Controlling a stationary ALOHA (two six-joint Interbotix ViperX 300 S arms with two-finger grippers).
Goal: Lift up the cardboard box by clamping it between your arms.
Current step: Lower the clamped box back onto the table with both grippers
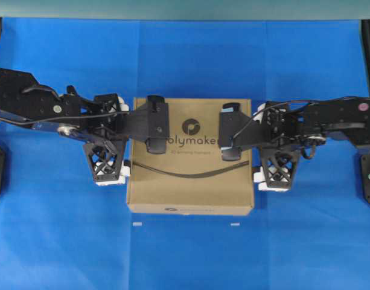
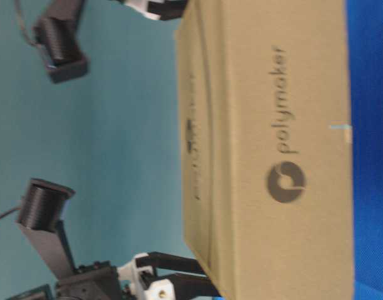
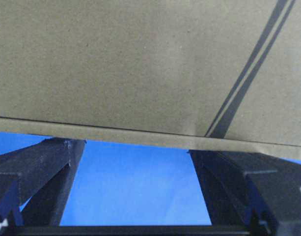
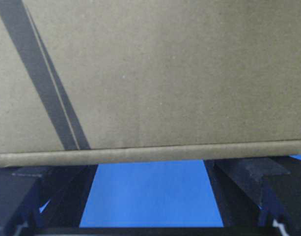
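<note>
A: Start with the big things. What have we got?

B: A blue table (image 1: pixel 58 241), and in the middle of it the cardboard box (image 1: pixel 191 181), flat and square, the printed lettering facing up. The left arm (image 1: pixel 46 109) comes in from one side, the right arm (image 1: pixel 329 115) from the other.

A: Has the box left the table?

B: I can't say. From overhead it sits square, and the low side view doesn't settle it.

A: And the pincers?

B: Both spread wide and holding nothing. The left gripper (image 1: pixel 107 162) stands against the box's left edge, the right gripper (image 1: pixel 275 168) against its right edge. Each wrist camera shows a box edge (image 3: pixel 140 135) running across just ahead of the two black fingers (image 3: pixel 37 172), blue table visible between them.

A: So the jaws don't do the gripping.

B: No, I'd judge they act as flat pushers. The box is wider than either one, so the hold has to come from the arms squeezing toward each other.

A: How to do it well?

B: Press evenly from both sides at the same height, directly opposite one another, so the box doesn't twist. Then raise both arms together at one pace. If one leads, the box will likely tilt and slip out.
</note>
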